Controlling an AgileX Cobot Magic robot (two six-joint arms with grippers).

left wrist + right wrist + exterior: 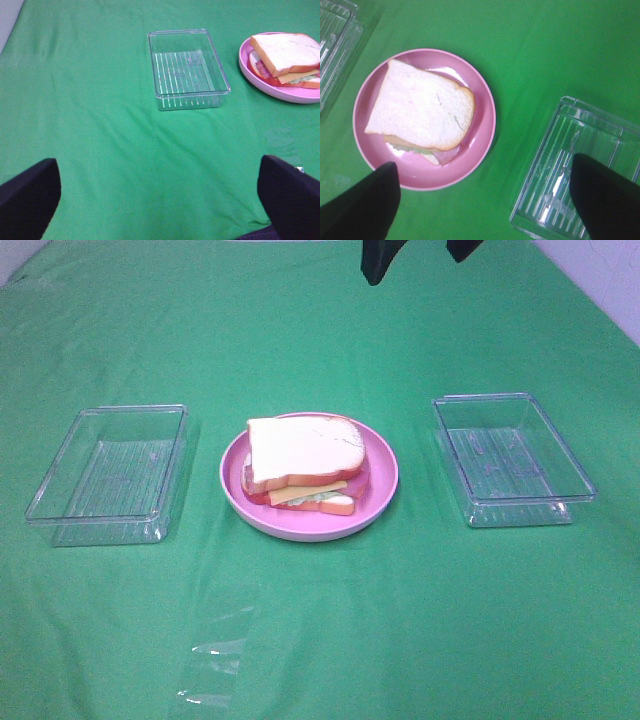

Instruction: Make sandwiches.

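The sandwich (305, 462) sits on the pink plate (381, 498) at the counter's (320, 640) center, trays at 9 (110, 475) and 3 o'clock (510, 458). Left hand (160, 200) and right hand (485, 200) spread wide, empty.

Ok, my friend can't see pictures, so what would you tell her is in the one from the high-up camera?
A toy sandwich sits on a round pink plate in the middle of a green tablecloth. A clear plastic tray lies on the left of the plate and another tray on the right, both with nothing in them.
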